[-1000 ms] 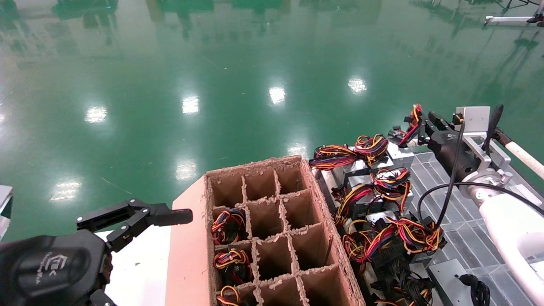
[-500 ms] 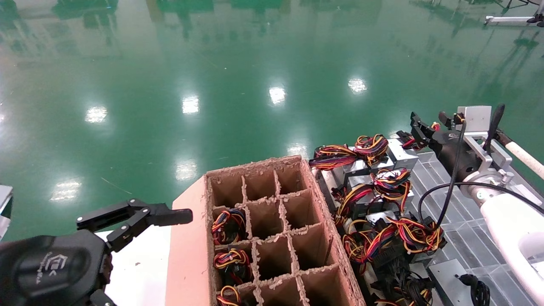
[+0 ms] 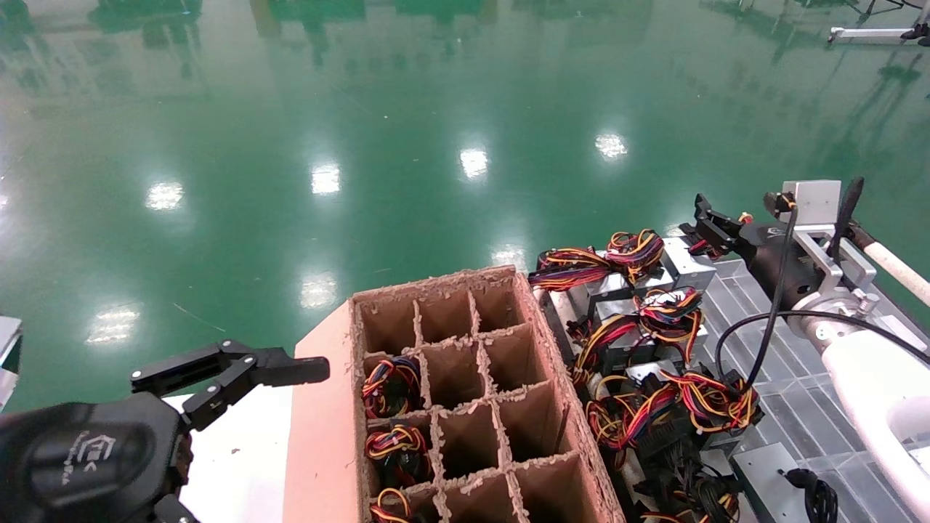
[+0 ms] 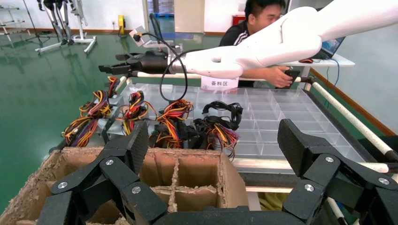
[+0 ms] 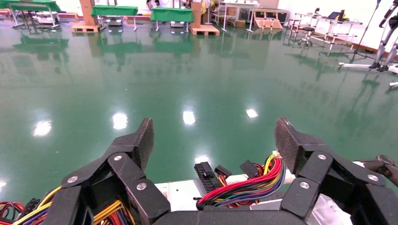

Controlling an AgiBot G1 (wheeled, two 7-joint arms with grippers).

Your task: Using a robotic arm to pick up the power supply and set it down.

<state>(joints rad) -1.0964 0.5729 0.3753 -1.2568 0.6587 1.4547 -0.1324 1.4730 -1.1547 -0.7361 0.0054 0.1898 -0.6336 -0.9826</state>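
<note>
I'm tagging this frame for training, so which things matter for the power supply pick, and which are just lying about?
Job: right gripper, open, above the farthest power supply; cardboard divider box, probably where units go.

Lying about: left gripper, open, parked beside the box; other power supplies; clear tray; green floor.

A shiny green floor spreads out far behind everything, with bright light spots on it. On the robot's right stands a clear plastic tray surface split into many small square boxes, with a white pipe rail along its far edge. Small silver metal boxes with curly bundles of red, yellow, orange and black wires lie in a crowded row along the tray's left side, some touching each other. Just beside them stands a tall brown cardboard box with a grid of square holes. Three holes on its left side hold wire bundles. A flat white surface lies left of the box.
</note>
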